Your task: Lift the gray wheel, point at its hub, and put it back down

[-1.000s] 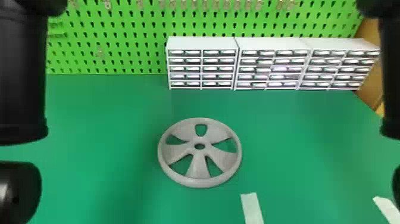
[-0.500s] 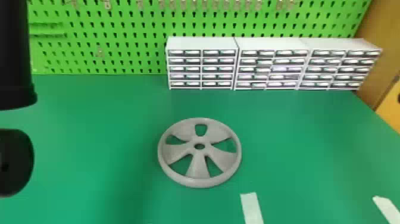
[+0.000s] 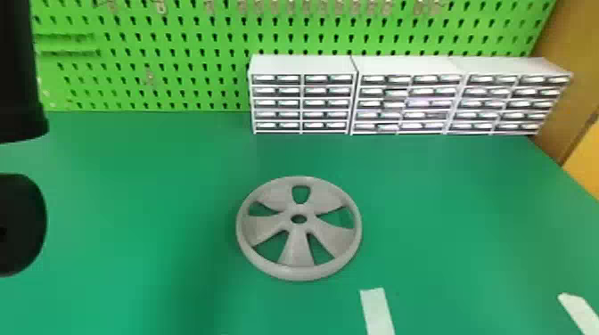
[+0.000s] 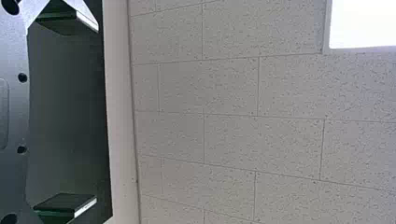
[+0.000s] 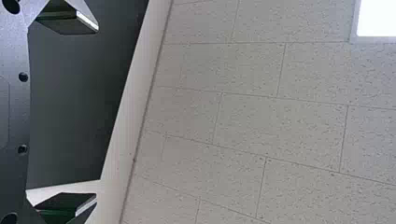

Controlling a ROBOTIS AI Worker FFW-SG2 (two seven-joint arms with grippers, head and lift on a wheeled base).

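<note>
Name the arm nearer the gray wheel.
Left, apparently: the left arm is left of the gray wheel; the right gripper faces the ceiling, its distance from the wheel unclear.

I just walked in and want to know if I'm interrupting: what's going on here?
Nothing is being handled right now. The gray wheel lies flat on the green table, in front of the white drawer units. The robot's left arm is at the left edge of the head view, away from the wheel. Its left hand and right hand are both open and empty. Whether the wheel has already been lifted, I can't tell.
</note>
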